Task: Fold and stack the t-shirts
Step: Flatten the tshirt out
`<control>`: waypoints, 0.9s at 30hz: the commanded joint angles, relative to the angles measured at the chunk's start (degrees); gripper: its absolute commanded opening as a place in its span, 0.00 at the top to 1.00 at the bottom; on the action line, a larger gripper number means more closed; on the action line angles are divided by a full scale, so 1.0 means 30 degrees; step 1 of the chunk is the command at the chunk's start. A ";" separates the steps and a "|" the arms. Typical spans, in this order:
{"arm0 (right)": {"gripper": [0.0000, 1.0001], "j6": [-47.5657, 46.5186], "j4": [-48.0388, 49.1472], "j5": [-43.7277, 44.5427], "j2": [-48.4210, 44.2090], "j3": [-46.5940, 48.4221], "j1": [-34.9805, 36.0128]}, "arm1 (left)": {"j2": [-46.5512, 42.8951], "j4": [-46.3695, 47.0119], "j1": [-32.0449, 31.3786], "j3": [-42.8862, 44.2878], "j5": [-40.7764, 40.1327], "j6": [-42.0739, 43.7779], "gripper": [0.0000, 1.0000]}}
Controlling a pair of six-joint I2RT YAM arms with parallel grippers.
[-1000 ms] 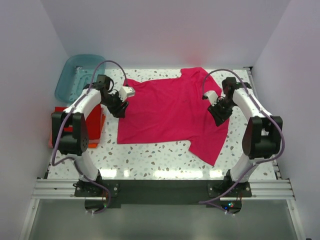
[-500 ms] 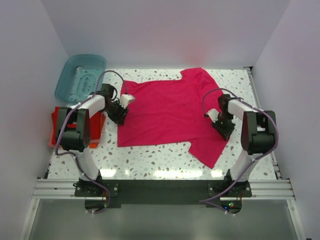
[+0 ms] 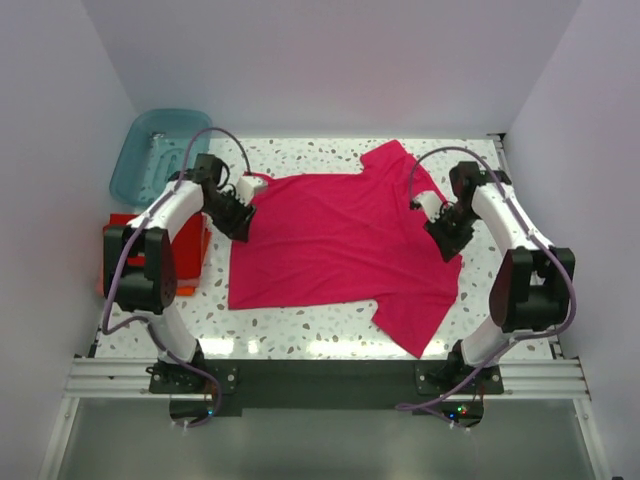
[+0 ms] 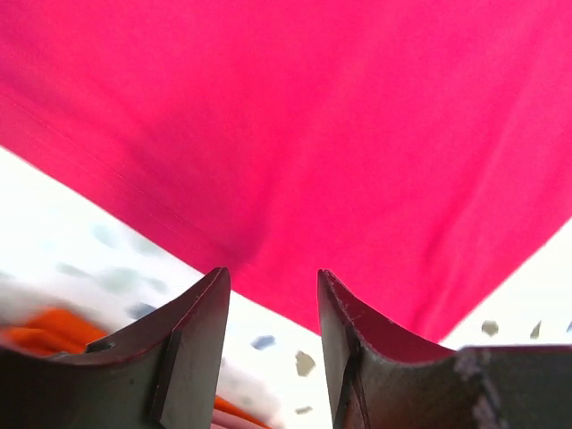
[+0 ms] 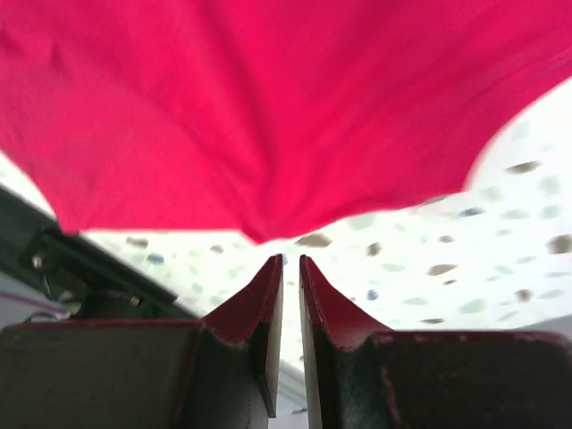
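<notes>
The magenta-pink t-shirt (image 3: 340, 235) lies spread on the speckled table (image 3: 300, 320), one sleeve at the back and one trailing toward the near right. My left gripper (image 3: 240, 222) hangs at its left edge, open and empty; in the left wrist view the left gripper (image 4: 273, 279) sits just short of the shirt's hem (image 4: 313, 134). My right gripper (image 3: 450, 238) hovers over the shirt's right side. In the right wrist view the right gripper (image 5: 290, 261) has its jaws a narrow slit apart with nothing between them, just below a cloth corner (image 5: 268, 116). Red and orange folded shirts (image 3: 190, 250) are stacked at the left edge.
A translucent teal tub (image 3: 160, 150) stands at the back left corner. White walls close in the table on three sides. A black rail (image 3: 320, 375) with the arm bases runs along the near edge. An orange fold (image 4: 45, 326) shows at the left of the left wrist view.
Both grippers dragged the shirt toward the near edge, then moved back away from me. The shirt now lies lower and flatter, its near sleeve closer to the front edge.
</notes>
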 commanded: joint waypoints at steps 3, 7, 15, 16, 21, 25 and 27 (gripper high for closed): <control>0.85 0.2418 0.2821 -0.0169 0.2741 0.3314 -0.0126 | 0.1487 0.2194 -0.0042 0.3932 0.2212 -0.2417 0.50; 0.87 0.3386 0.4703 0.1208 0.4734 0.4428 -0.0155 | 0.3102 0.3074 -0.0042 0.5225 0.2038 -0.3706 0.51; 0.91 0.4415 0.6786 0.3286 0.7197 0.4669 -0.0244 | 0.4335 0.3896 -0.0013 0.4645 0.1424 -0.4236 0.51; 0.91 0.4153 0.6874 0.3581 0.7228 0.4346 -0.0302 | 0.4364 0.3897 -0.0013 0.4525 0.1335 -0.4295 0.52; 0.91 0.3128 0.7109 0.4929 0.6966 0.1598 -0.0273 | 0.4277 0.4102 -0.0013 0.3063 0.0400 -0.4383 0.53; 0.91 0.2395 0.6964 0.5371 0.5853 -0.0575 -0.1150 | 0.4218 0.3723 -0.0013 0.2327 -0.0130 -0.4442 0.54; 0.91 0.1985 0.6379 0.5138 0.5121 -0.1278 -0.1327 | 0.4218 0.3459 -0.0013 0.2239 -0.0306 -0.4384 0.54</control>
